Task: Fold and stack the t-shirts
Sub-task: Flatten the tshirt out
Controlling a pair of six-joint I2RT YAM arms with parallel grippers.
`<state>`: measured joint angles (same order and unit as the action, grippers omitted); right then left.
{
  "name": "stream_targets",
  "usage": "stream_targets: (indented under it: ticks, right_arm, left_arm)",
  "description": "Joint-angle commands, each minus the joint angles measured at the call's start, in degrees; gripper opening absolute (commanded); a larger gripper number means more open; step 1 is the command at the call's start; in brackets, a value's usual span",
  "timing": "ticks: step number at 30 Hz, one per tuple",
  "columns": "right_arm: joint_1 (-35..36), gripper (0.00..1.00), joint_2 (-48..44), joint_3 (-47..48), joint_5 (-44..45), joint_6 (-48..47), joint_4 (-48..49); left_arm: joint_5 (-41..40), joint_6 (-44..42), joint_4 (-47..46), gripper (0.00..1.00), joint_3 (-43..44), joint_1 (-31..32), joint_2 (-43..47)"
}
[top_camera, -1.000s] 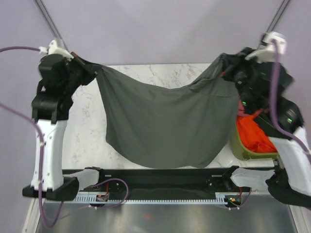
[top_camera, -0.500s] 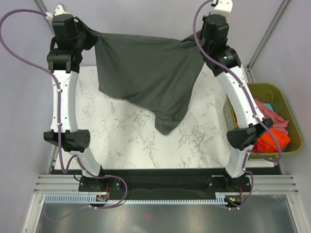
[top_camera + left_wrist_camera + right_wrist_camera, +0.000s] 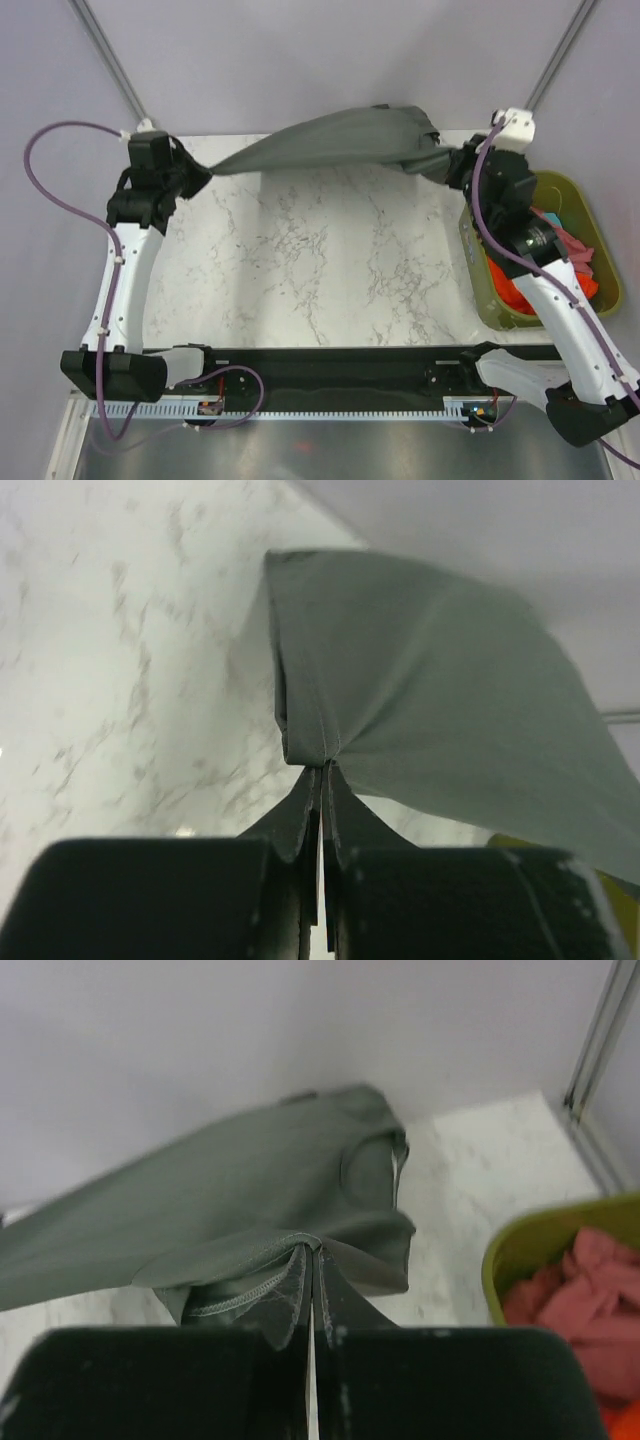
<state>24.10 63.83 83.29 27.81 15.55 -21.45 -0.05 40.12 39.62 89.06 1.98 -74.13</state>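
Observation:
A dark charcoal grey t-shirt (image 3: pixel 330 140) is stretched in the air between my two grippers, above the far edge of the marble table (image 3: pixel 320 260). My left gripper (image 3: pixel 200 172) is shut on its left end; the left wrist view shows the cloth (image 3: pixel 420 710) pinched at the fingertips (image 3: pixel 310 795). My right gripper (image 3: pixel 450 163) is shut on the right end; the right wrist view shows a hem and the neck opening of the shirt (image 3: pixel 260 1200) bunched at the tips. An orange tee (image 3: pixel 505 295) and a pink tee (image 3: pixel 575 245) lie in the bin.
An olive-green plastic bin (image 3: pixel 560 185) stands at the table's right edge, under my right arm; it also shows in the right wrist view (image 3: pixel 520 1240). A metal frame post (image 3: pixel 555 55) rises behind it. The purple wall is close behind the shirt.
Both arms have swung down from a high reach. The shirt, which hung as a wide sheet, is now pulled into a flat, near-horizontal band high over the far table edge.

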Motion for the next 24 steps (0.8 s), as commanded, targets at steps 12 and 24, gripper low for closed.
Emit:
stream_targets:
  ticks: [12,24]
  right_arm:
    - [-0.02,0.00,-14.08,-43.38,-16.39,26.36,-19.92]
    - [-0.02,0.00,-18.04,-46.19,-19.03,28.13,-26.18]
  left_arm:
    - [-10.85,6.54,-1.38,0.02,-47.54,-0.22,12.43]
    - [-10.84,6.55,-1.38,0.02,-55.04,-0.22,15.50]
